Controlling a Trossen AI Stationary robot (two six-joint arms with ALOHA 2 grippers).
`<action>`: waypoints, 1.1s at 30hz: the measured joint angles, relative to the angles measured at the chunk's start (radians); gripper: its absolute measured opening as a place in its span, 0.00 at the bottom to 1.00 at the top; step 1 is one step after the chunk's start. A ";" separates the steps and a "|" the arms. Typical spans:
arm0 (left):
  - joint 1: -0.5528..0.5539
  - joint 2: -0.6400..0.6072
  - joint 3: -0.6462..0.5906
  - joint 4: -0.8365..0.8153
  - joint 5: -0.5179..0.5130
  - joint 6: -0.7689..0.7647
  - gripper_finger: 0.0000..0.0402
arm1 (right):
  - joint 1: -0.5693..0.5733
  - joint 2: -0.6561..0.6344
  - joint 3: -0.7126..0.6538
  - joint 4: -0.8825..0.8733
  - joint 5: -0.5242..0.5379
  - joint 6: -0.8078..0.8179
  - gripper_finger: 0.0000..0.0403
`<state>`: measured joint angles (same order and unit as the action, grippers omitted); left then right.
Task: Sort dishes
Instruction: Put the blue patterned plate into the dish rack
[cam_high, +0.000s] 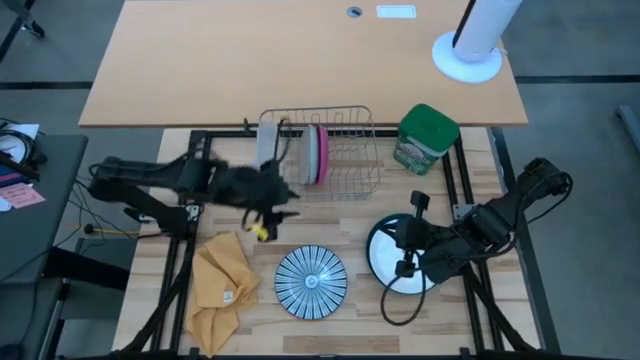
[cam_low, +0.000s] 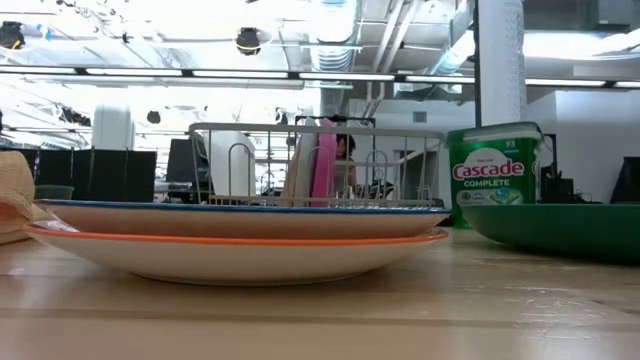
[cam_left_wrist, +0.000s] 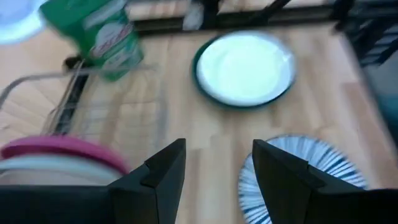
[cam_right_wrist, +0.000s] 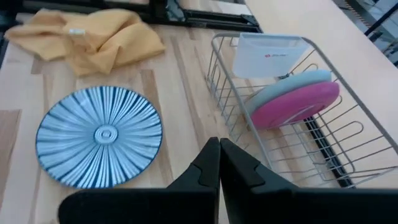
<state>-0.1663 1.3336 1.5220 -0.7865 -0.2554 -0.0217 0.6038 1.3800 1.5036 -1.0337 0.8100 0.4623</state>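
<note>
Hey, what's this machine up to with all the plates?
It is sorting dishes. A pink plate and a grey plate already stand in the wire rack. The left gripper hangs open and empty beside the rack. The right gripper is shut over the green-rimmed white plate. A blue striped plate lies on the table.

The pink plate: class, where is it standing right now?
In the high view the pink plate stands on edge in the wire rack at the table's middle back, beside a grey plate, left of the green canister.
</note>
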 joint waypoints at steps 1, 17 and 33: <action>-0.024 -0.028 -0.045 0.048 -0.013 -0.008 0.45 | -0.009 0.000 0.000 0.014 0.002 -0.006 0.03; -0.218 -0.232 -0.345 0.285 -0.219 -0.216 0.45 | -0.056 0.000 0.000 0.450 0.002 -0.364 0.03; -0.372 -0.034 -0.542 0.876 -0.134 -0.177 0.45 | -0.048 0.000 0.000 0.451 -0.001 -0.394 0.03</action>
<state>-0.5381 1.2999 0.9798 0.0893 -0.3890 -0.1984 0.5557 1.3800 1.5036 -0.5822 0.8089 0.0678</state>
